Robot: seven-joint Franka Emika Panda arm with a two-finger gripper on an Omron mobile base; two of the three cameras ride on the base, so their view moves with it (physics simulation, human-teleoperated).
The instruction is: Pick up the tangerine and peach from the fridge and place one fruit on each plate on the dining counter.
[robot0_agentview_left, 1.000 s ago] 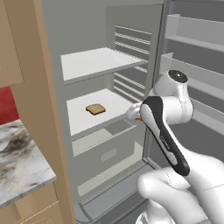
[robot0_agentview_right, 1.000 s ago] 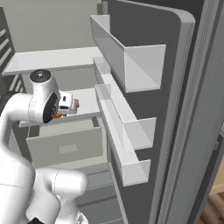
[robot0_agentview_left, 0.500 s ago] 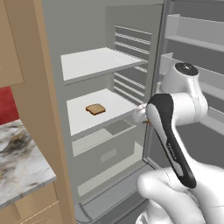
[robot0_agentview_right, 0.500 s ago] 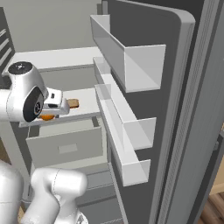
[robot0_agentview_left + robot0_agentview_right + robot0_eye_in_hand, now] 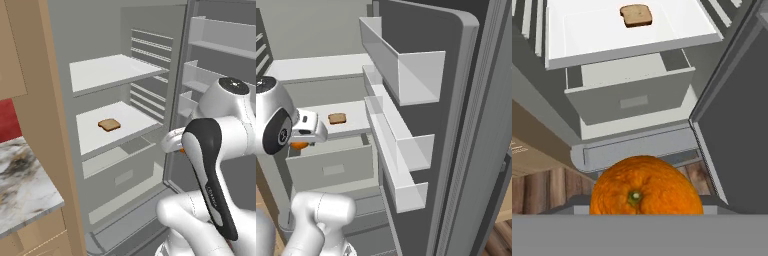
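Tangerine [image 5: 643,186] sits clamped in our gripper [image 5: 302,144], held clear of the fridge [image 5: 125,75] so we can carry it to a plate; only a toast slice [image 5: 109,124] rests on the shelf.

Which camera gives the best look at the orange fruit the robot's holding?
The hand view: the tangerine fills its lower middle, stem end showing. The right base view shows an orange sliver under the gripper; the left base view shows barely a speck.
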